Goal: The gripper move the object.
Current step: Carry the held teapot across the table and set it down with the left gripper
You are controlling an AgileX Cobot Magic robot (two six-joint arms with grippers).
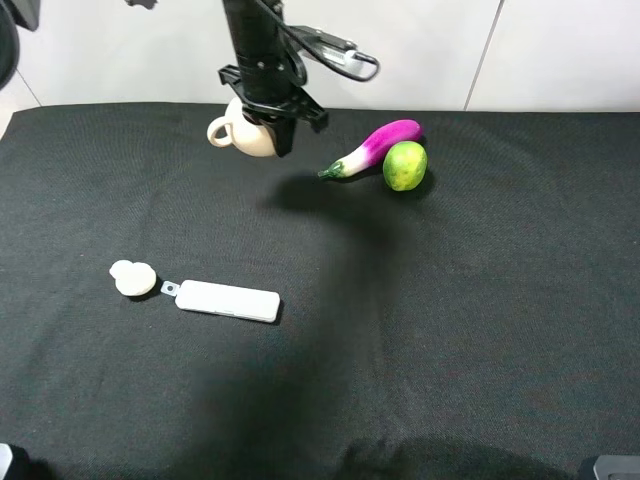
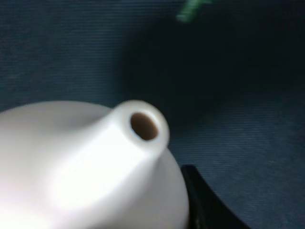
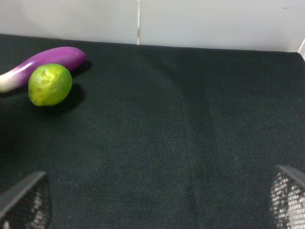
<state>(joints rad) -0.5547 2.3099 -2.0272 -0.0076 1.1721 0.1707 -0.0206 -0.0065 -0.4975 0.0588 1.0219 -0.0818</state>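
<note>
Teapot (image 1: 250, 136): cream and round. It hangs under the left tool (image 1: 272, 120) at the far side of the worktop (image 1: 450, 330), with its loop handle (image 1: 217, 131) turned away from the vegetables.
Height: the shadow falls on the cloth apart from the pot, toward the eggplant (image 1: 375, 147), so we judge the pot is lifted clear.
Left wrist view: the spout (image 2: 144, 126) faces the camera and shows a brown inside. The pale body of the teapot (image 2: 86, 167) fills the space below it.
Left tool: clamped on the teapot from above, with one dark finger (image 2: 205, 200) beside the body. We cannot see the exact hold, though the rim seems likely.
Right tool (image 3: 155, 198): fingers well apart and holding nothing, high over bare cloth and well apart from the teapot.
Neighbours: the purple eggplant and a green lime (image 1: 405, 166) touch each other near the pot. A knobbed lid (image 1: 133, 277) and a white case (image 1: 228, 300) lie well apart from the pot, on the near left.
Step in hand: the carry, in our judgement. The grip is made and the pot is not yet set down.
Next move: it calls for level travel to bare cloth, keeping clear of the eggplant's green stem. We then lower the pot until its base bears and part the fingers. We cannot tell the destination.
Risk: glazed ceramic on a narrow hold may swing or slip.
</note>
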